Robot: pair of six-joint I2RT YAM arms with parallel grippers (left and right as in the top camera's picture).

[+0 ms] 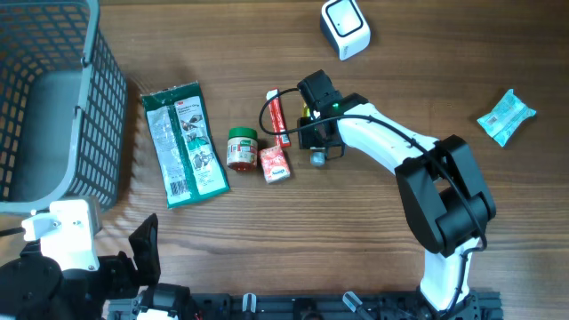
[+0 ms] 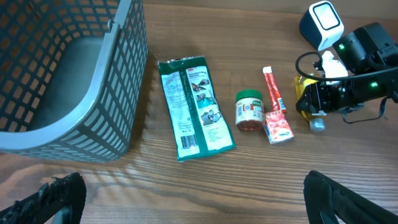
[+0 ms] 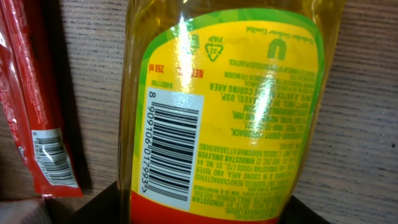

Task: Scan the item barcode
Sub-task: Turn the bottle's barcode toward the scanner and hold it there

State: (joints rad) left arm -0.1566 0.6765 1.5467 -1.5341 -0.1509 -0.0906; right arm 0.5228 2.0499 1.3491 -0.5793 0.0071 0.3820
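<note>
Right claw (image 1: 316,133) over lying bottle (image 3: 230,93), grip unclear; cap (image 1: 317,158) points toward robot

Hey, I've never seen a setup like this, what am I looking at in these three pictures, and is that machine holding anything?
These are two robot arms at a wooden table. One picture looks down from above; the other two come from cameras on each arm's wrist. On the table lie a grey basket, a green packet, a small jar, a red sachet, a red stick pack, a teal packet and a white scanner. The left end effector, the arm's two-finger pincer, is wide open and empty. The right end effector sits over a yellow bottle, whose barcode shows close in its wrist view; whether it grips the bottle is unclear.
</note>
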